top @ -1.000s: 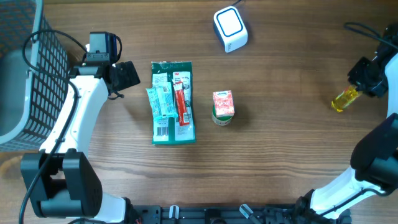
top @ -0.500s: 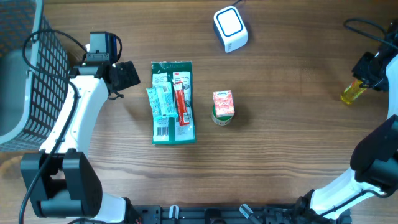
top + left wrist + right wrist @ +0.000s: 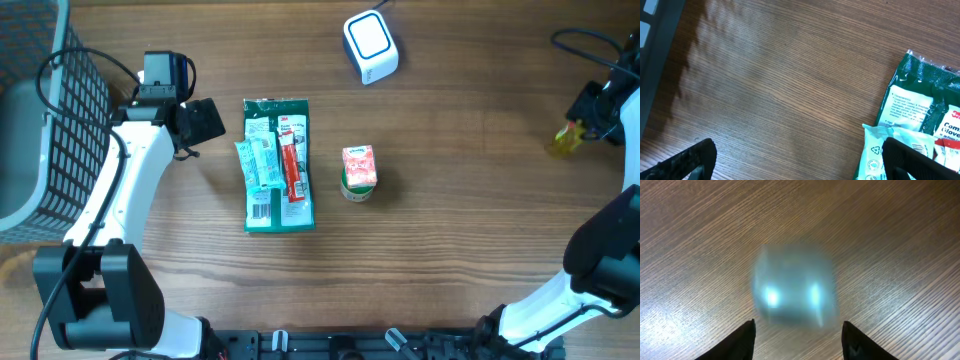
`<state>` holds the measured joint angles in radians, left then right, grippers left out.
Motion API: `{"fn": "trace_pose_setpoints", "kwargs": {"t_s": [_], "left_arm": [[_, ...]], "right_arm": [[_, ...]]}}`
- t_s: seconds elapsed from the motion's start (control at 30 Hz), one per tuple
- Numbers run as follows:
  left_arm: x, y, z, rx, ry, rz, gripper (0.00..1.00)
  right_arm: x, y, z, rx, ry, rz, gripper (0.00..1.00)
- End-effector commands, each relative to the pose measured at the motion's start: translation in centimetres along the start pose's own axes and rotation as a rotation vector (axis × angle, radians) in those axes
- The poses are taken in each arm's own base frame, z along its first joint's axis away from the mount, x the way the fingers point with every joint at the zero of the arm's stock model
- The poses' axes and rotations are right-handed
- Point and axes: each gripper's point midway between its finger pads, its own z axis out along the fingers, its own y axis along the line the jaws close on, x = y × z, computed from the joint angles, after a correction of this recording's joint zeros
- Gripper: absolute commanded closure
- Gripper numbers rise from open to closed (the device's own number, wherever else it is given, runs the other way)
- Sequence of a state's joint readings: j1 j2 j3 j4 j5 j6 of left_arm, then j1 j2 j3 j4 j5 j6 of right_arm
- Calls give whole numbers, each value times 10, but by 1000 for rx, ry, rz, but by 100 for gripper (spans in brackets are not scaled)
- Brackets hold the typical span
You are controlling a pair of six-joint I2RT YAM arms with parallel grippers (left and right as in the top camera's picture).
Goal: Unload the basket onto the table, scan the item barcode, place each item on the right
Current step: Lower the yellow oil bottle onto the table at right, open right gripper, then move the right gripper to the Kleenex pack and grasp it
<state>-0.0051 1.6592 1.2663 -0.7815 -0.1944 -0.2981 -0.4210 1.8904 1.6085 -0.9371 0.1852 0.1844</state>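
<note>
Since a second ago the right gripper (image 3: 585, 122) has carried the yellow bottle (image 3: 562, 143) further up the right edge of the overhead frame, well apart from the scanner (image 3: 370, 45) at top centre, probably to set it aside. In the wrist view its fingers stand parted around a blurred pale shape (image 3: 792, 292); whether they still grip it I cannot tell. The left gripper (image 3: 800, 167) hangs wide open and empty beside the green packet (image 3: 278, 165), centre left, well placed to take it next; the pink carton (image 3: 359, 170) waits just right of it
</note>
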Motion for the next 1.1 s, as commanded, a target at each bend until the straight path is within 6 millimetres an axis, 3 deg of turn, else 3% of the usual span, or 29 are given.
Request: {"fn": "trace_pose_setpoints", "kwargs": {"t_s": [0.0, 0.4, 0.5, 0.67, 0.77, 0.87, 1.07], "left_arm": [[2, 3, 4, -14, 9, -1, 0], [2, 3, 4, -14, 9, -1, 0], [2, 3, 4, -14, 9, -1, 0], [2, 3, 4, -14, 9, -1, 0], [2, 3, 4, -14, 9, -1, 0], [2, 3, 4, -14, 9, -1, 0], [2, 3, 4, -14, 9, -1, 0]], "right_arm": [[10, -6, 1, 25, 1, -2, 33], [10, -1, -2, -6, 4, -2, 28], [-2, -3, -28, -18, -40, 6, 28], [-15, -6, -93, -76, -168, 24, 27], [-4, 30, -140, -334, -211, -78, 27], [30, 73, -175, -602, -156, -212, 28], [102, 128, -184, -722, 51, -377, 31]]}}
